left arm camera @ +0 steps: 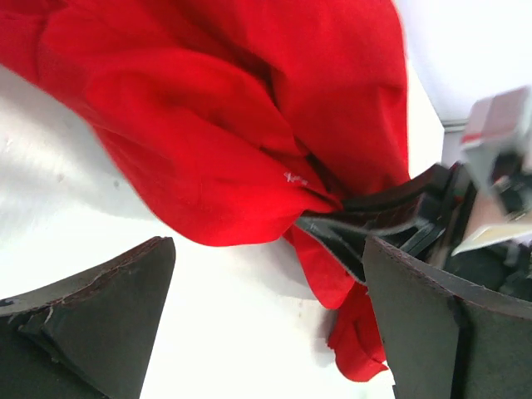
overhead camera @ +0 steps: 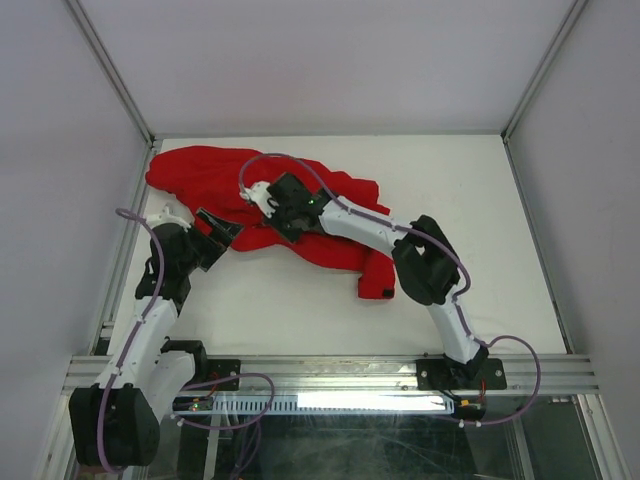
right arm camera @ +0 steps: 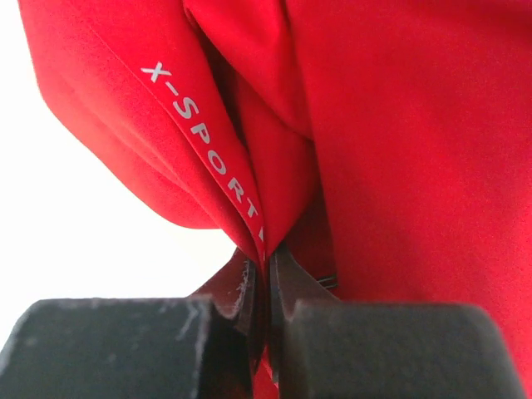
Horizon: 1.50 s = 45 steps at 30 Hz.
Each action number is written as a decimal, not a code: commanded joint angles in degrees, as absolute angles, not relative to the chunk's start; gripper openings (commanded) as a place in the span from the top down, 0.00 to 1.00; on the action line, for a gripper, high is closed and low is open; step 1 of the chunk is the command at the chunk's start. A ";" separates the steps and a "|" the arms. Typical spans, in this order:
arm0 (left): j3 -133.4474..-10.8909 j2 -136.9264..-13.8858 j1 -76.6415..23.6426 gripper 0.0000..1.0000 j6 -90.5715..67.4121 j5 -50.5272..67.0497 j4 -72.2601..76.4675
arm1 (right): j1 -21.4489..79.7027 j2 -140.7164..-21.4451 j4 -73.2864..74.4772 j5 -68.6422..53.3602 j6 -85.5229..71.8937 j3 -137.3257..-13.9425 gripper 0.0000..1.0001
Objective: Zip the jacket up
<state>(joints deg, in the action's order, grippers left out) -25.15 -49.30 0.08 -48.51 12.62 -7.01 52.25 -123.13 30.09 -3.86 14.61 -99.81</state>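
On jacket [right arm camera: 399, 125] | white "X-SPORT" lettering [right arm camera: 206, 141] | right end effector [right arm camera: 268, 268] clamps fold

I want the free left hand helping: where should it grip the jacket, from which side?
Probably the jacket fold bulging toward the left hand, coming low from the robot's left: it protrudes freely, while the right hand pinches the lettered fold.

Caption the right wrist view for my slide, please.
Right gripper pinching a fold of the jacket beside its white lettering.

White table [overhead camera: 480, 250], pale grey walls [overhead camera: 330, 60], aluminium rail [overhead camera: 330, 372] at near edge, light strip [overhead camera: 370, 402]
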 commanded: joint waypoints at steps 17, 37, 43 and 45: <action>-59.72 -50.02 0.28 0.01 -28.99 20.32 -22.35 | 19.39 -91.46 34.45 -5.90 -17.76 -112.40 1.00; -45.39 -78.38 -18.81 0.07 -39.06 15.73 -0.79 | 9.75 -66.68 29.64 -6.93 -13.87 -61.02 0.11; -49.96 -90.96 -19.99 0.20 -40.95 16.01 4.39 | 11.26 -64.52 25.03 -9.19 -16.27 -51.34 0.11; -51.61 -94.34 -20.11 0.25 -41.50 16.40 6.49 | 12.24 -64.60 23.98 -9.04 -16.88 -49.93 0.12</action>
<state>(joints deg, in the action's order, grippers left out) -46.96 -90.45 -19.33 -39.66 16.53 -2.09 10.55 -64.36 29.08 -7.27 -15.33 -52.45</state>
